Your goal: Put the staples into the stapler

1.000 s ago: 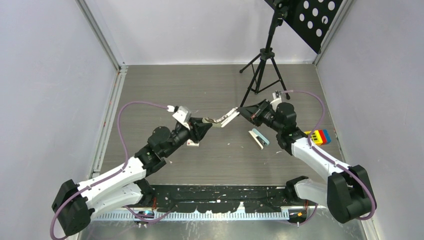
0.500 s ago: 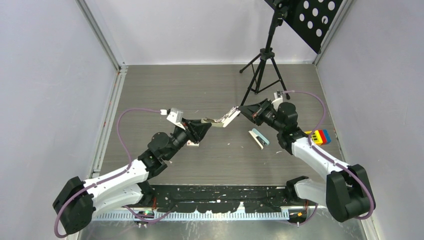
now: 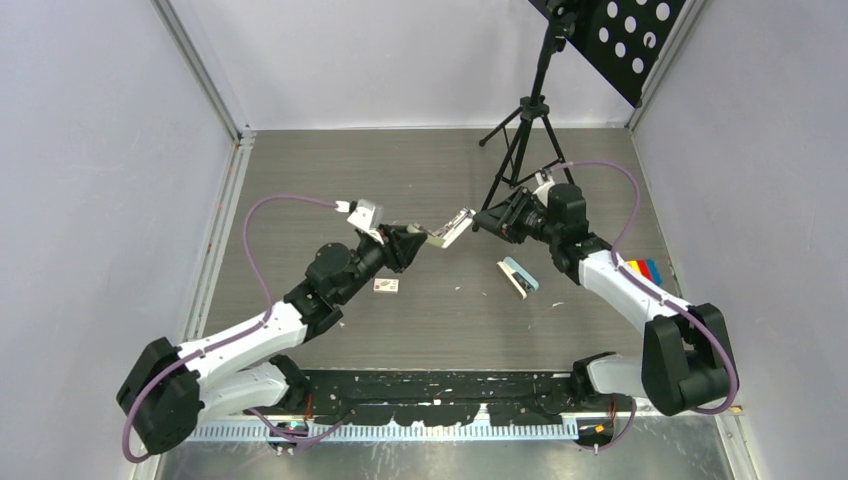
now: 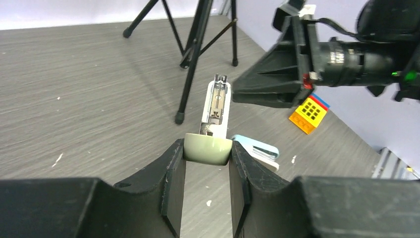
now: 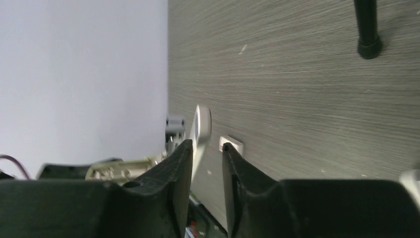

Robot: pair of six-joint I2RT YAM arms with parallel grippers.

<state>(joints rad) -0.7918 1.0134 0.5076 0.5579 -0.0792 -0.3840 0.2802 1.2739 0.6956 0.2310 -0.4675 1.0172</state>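
So the biggest thing was the grey wood-grain table (image 3: 330, 180), with a black tripod (image 3: 522, 130) standing just behind the right gripper (image 3: 482, 220). Both arms were reaching in toward each other over the middle.

The left gripper (image 4: 207, 148) was clamped on the rounded end of a pale green and white stapler (image 4: 216, 101). It was held up off the table, and its white arm with the metal channel facing up poked straight out ahead of the fingers. The tip of it was just beside the right gripper's tip.

The right gripper's fingers (image 5: 184, 163) only had a narrow gap between them, and I couldn't see anything in there.

A light blue stapler (image 3: 518, 276) lay flat on the table below the right gripper. A yellow, red and blue toy block (image 3: 640, 270) sat further back beside that arm.

The tiny flat white cardboard box with a reddish mark (image 3: 385, 285) was lying on the table under the left gripper's wrist, apart from both grippers.
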